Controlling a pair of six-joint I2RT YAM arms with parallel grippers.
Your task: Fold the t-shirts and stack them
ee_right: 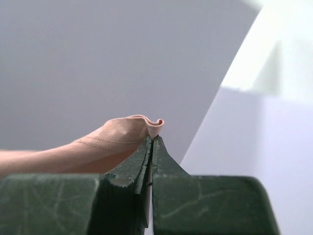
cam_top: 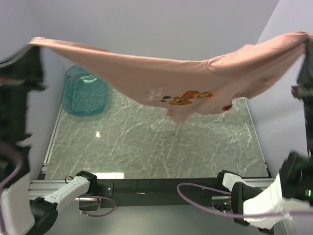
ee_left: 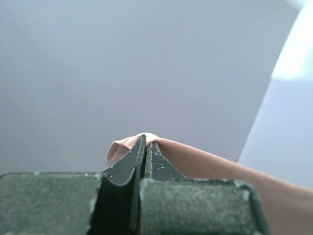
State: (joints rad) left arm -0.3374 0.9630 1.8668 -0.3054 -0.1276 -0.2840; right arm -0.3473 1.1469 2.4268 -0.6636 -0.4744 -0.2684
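— What's on the left?
— The left gripper [ee_left: 145,140], held high, fingers pinching the t-shirt [cam_top: 146,73] by an edge. Under it, a teal bin [cam_top: 84,93] sits at the table's [cam_top: 146,147] far-left corner.
— And the shirt?
— It hangs stretched above the table, across to the right gripper [ee_right: 152,139], which pinches the other edge.

Black-and-white arms [cam_top: 68,193], purple cables [cam_top: 178,191]

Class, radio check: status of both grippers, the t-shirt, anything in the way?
Left gripper shut on t-shirt edge; right gripper likewise. Shirt hangs stretched between them, above the table. Teal bin at table's far-left corner.
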